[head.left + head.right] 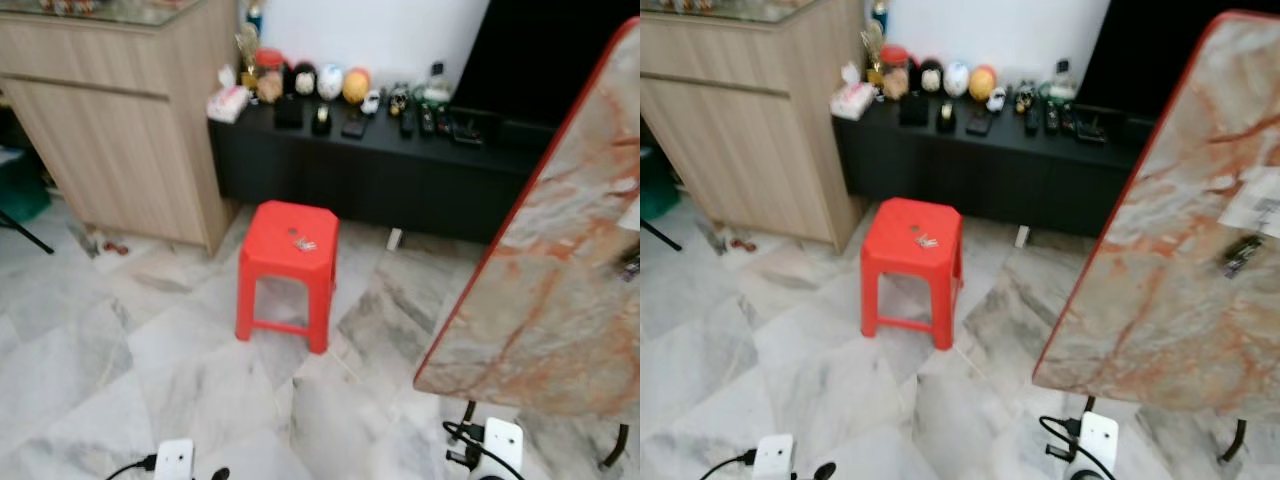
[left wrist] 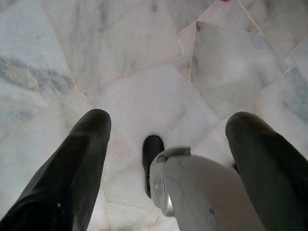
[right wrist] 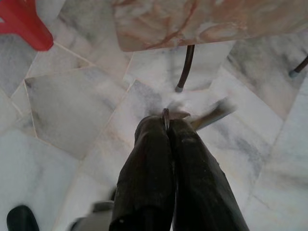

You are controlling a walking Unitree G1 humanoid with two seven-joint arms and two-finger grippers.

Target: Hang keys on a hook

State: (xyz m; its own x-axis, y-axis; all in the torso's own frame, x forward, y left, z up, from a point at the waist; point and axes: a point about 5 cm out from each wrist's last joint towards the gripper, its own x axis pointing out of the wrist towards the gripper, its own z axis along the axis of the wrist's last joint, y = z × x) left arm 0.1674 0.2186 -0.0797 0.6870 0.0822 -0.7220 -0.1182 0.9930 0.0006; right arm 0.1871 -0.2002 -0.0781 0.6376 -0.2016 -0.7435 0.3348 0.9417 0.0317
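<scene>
Red stool (image 1: 288, 252) on marble floor (image 1: 120, 370), small keys (image 1: 303, 243) on its seat

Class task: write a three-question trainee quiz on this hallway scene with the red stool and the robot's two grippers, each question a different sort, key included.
1. True or false: the left gripper is open.
2. What does the right gripper pinch: (a) a remote, (b) a key ring, (c) nothing?
3. What small thing lies on the red stool?

Key: 1 true. 2 b; a blurred key dangles from it. 3 a small bunch of keys.
</scene>
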